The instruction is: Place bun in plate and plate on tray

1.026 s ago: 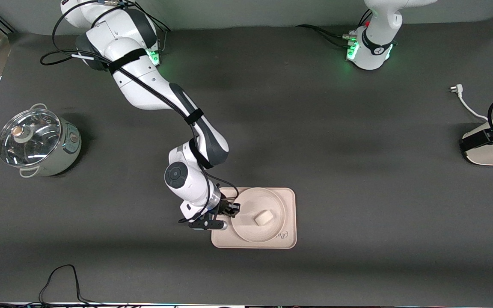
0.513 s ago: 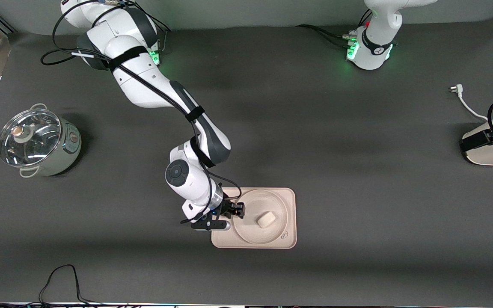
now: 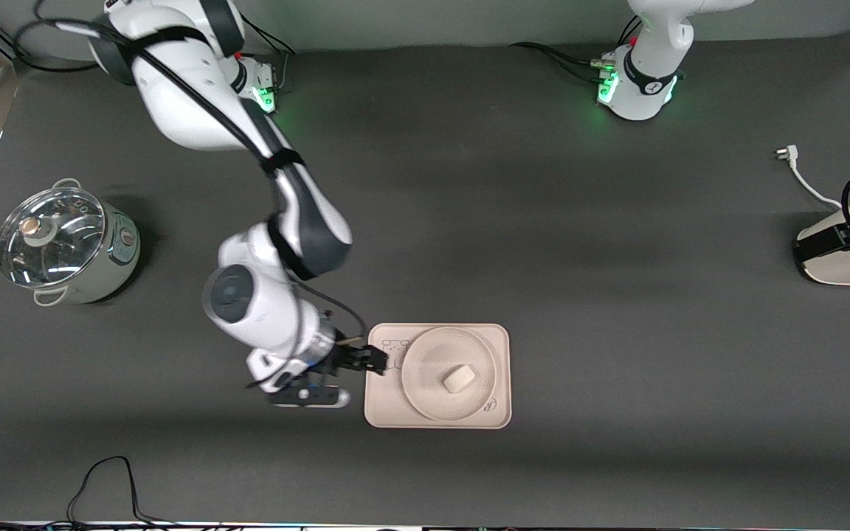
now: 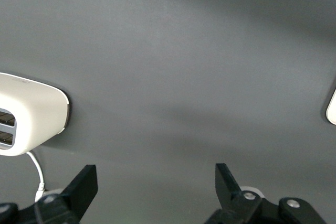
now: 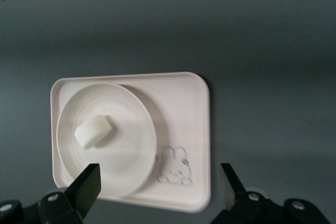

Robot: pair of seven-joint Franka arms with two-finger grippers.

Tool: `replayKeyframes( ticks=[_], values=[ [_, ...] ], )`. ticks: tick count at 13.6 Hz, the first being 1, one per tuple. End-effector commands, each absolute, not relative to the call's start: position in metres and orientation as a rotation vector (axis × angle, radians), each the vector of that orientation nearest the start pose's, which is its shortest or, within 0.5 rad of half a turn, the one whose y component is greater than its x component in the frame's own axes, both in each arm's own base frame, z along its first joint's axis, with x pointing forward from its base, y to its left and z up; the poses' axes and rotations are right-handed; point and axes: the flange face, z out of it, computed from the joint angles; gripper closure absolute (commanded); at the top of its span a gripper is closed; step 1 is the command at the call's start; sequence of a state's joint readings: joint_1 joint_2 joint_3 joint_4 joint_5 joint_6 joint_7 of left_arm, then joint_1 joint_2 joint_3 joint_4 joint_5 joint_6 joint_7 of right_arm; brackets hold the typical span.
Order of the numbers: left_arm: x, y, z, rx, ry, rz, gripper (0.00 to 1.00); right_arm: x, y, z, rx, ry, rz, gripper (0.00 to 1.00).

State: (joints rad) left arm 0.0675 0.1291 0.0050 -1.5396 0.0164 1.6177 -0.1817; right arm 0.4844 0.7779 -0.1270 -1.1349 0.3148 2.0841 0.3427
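Note:
The bun point(image 3: 459, 378) lies in the round plate point(image 3: 432, 354), and the plate rests flat on the Rabbit tray point(image 3: 502, 369). My right gripper point(image 3: 377, 362) is open and empty, over the tray's edge at the right arm's end, clear of the plate's rim. In the right wrist view the bun point(image 5: 93, 132), plate point(image 5: 126, 150) and tray point(image 5: 184, 103) lie below the open right gripper point(image 5: 159, 177). My left gripper point(image 4: 155, 177) is open and empty over bare table in its wrist view. It shows at the right edge of the front view, and the left arm waits.
A pot with a glass lid point(image 3: 63, 243) stands at the right arm's end. A white appliance point(image 3: 849, 258) with a cord and plug point(image 3: 794, 162) sits at the left arm's end; it also shows in the left wrist view point(image 4: 26, 114). A black cable point(image 3: 108, 479) lies near the front edge.
My right gripper has let go of the plate's rim, pulled back toward the right arm's end and risen. The plate with the bun stays on the tray.

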Motion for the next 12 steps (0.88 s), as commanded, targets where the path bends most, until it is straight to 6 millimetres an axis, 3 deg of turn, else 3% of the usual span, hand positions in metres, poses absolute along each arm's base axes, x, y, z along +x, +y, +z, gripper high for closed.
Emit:
replayKeyframes(
  ticks=[1, 5, 8, 10, 12],
  values=[
    [0.590, 0.045, 0.571, -3.107, -0.390, 0.091, 0.00, 0.691, 0.261, 0.415, -2.917, 0.115, -0.013, 0.00],
    [0.590, 0.046, 0.571, -3.107, -0.395, 0.091, 0.00, 0.653, 0.160, 0.492, -2.976, 0.123, -0.057, 0.00],
    [0.590, 0.048, 0.570, -3.106, -0.399, 0.091, 0.00, 0.604, 0.100, 0.538, -3.012, 0.172, -0.071, 0.00],
    [0.588, 0.050, 0.575, -3.106, -0.404, 0.088, 0.00, 0.581, 0.058, 0.555, -3.018, 0.235, -0.097, 0.00],
    [0.587, 0.053, 0.577, -3.106, -0.424, 0.084, 0.00, 0.556, 0.032, 0.562, -3.090, 0.207, -0.130, 0.00]
  ],
)
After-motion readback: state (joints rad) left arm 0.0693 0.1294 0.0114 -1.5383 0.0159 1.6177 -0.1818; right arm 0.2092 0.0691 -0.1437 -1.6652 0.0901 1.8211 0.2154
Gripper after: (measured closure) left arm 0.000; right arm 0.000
